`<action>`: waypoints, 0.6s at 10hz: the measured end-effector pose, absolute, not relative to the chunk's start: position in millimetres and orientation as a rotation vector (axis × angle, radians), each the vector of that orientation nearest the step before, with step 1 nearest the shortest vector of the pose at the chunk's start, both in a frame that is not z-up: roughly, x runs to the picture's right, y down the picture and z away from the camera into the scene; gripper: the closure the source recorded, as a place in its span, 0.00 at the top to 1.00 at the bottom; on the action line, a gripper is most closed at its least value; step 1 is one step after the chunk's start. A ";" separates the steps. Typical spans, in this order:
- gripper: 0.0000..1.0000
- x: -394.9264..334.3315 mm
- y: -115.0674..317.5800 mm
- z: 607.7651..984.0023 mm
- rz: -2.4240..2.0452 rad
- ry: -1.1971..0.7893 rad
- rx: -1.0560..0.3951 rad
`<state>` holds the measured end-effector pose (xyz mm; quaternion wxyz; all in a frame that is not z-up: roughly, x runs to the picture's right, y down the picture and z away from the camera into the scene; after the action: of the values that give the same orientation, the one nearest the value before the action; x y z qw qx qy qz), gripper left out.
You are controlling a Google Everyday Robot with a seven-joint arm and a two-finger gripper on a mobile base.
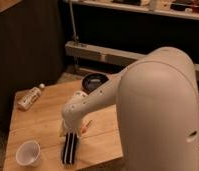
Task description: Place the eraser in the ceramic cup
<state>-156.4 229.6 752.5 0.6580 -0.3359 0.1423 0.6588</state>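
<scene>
The eraser (69, 148), a long black block with pale stripes, lies on the wooden table (38, 125) near its front edge. The white ceramic cup (29, 152) stands upright to the left of it, a short gap away, and looks empty. My gripper (71, 133) is at the end of the white arm, right over the far end of the eraser, and is mostly hidden by the wrist (73, 116). I cannot tell whether it touches the eraser.
A clear plastic bottle (29, 97) lies on its side at the table's back left. A dark round bowl (94, 81) sits at the back edge. A small orange thing (86, 126) lies just right of the gripper. My white body fills the right side.
</scene>
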 end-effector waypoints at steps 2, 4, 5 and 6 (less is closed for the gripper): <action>0.65 -157.2 233.6 758.7 1.489 0.334 -0.776; 0.58 -159.1 235.9 763.5 1.480 0.343 -0.788; 0.48 -160.3 236.9 765.6 1.473 0.351 -0.787; 0.38 -162.1 237.2 767.4 1.468 0.358 -0.787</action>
<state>-162.1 237.2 767.4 0.6587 -0.3475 0.1581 0.6484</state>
